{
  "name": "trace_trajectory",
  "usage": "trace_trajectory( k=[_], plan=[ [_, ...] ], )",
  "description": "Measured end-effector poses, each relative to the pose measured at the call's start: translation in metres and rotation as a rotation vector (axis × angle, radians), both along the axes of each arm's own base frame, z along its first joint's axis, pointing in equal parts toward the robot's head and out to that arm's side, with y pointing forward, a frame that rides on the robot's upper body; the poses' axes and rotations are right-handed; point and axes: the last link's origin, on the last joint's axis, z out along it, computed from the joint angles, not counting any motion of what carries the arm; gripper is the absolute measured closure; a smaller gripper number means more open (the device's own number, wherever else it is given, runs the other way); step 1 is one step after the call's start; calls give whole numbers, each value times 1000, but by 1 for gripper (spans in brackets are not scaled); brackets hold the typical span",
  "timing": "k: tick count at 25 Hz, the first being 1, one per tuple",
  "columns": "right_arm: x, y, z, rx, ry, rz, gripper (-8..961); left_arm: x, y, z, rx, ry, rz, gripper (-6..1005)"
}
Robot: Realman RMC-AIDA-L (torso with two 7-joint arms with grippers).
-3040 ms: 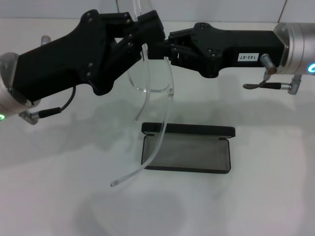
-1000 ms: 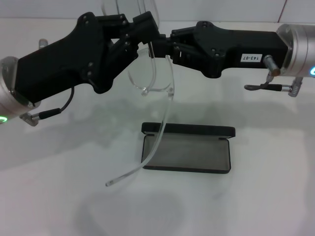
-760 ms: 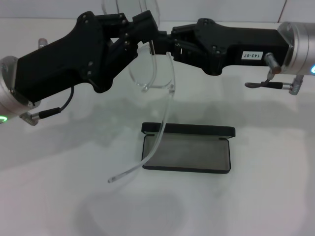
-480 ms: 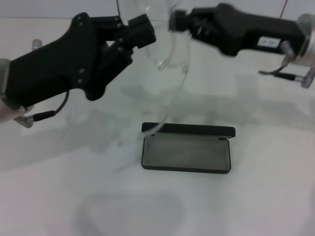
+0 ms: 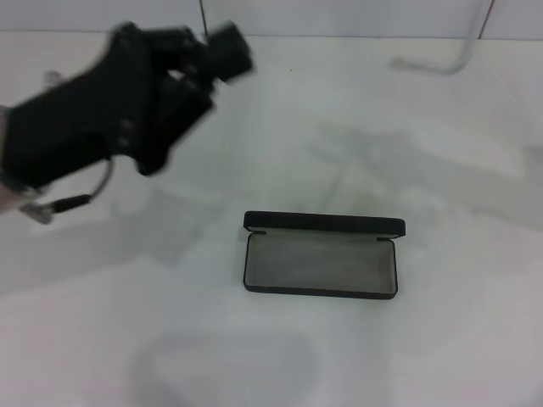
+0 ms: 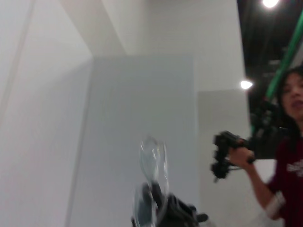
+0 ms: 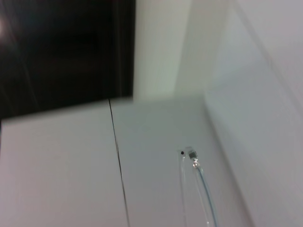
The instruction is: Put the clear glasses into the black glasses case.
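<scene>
Left wrist view: the right gripper (image 6: 160,212) is seen farther off, low in the picture, closed on the clear glasses (image 6: 152,158), whose lenses stand upright above it against a pale wall. Right wrist view: only one thin clear temple arm with its hinge (image 7: 191,154) is shown; the gripper's own fingers are not seen there. Head view: the right arm is out of frame, and just a curved piece of the clear glasses (image 5: 458,61) is visible at the far upper edge, on the right side. The left gripper (image 5: 212,47) is raised at far left, well apart from the glasses; it is motion-blurred, but nearly closed. The black glasses case (image 5: 321,264) lies open on the white table (image 5: 441,356) near centre, grey lining up, lid standing along its far edge. A person (image 6: 289,142) holding a black handheld controller (image 6: 225,153) is seen in the left wrist view's background.
</scene>
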Motion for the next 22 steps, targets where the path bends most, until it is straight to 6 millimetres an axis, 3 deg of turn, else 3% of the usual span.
trace_trajectory(
  k=[6, 13, 17, 22],
  plan=[
    [6, -7, 4, 85, 159, 5, 875, 30, -3, -33, -150, 77, -153, 929],
    [-8, 3, -38, -14, 92, -18, 875, 57, -11, -49, -234, 57, -276, 928],
    [-11, 3, -55, -60, 26, -22, 874, 58, -13, -48, -222, 22, -268, 928],
    [-9, 1, -62, -87, 8, -32, 874, 48, -11, -38, -173, -46, -194, 928]
  ],
)
